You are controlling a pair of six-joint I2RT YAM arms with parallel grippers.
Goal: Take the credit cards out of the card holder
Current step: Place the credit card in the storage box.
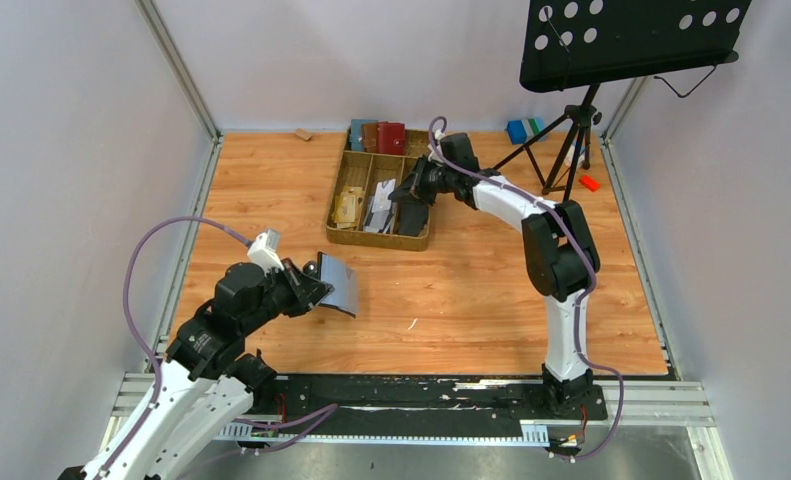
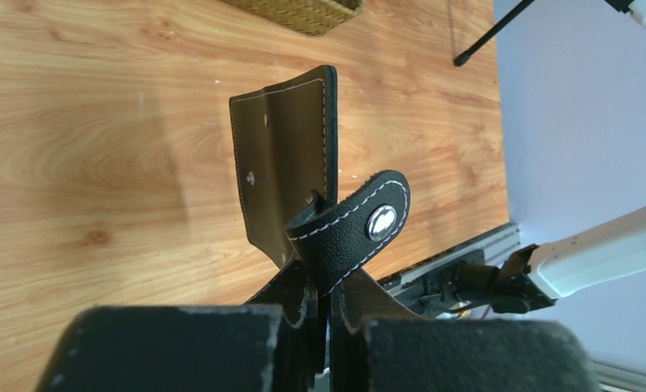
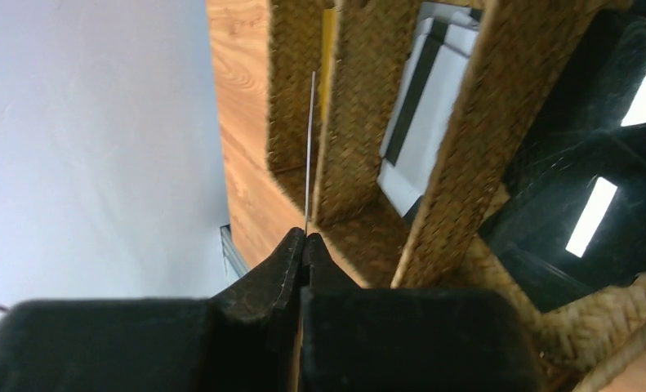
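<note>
the right gripper (image 3: 305, 238) pinches one credit card (image 3: 310, 147) edge-on, sticking straight out past its closed jaws over the wicker tray (image 3: 348, 114), so the drop-off seems in hand and next calls for opening, while the left gripper (image 2: 323, 310) clamps the card holder (image 2: 291, 155), its flaps just ahead of the jaws

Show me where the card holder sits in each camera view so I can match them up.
Top external: the card holder, lower left of centre, held by the left gripper.
Left wrist: mid-frame, flap upright, snap strap in front.
Right wrist: not in view; the right gripper pinches a credit card edge-on.
Shared landmark: the woven basket, seen in all three.
</note>
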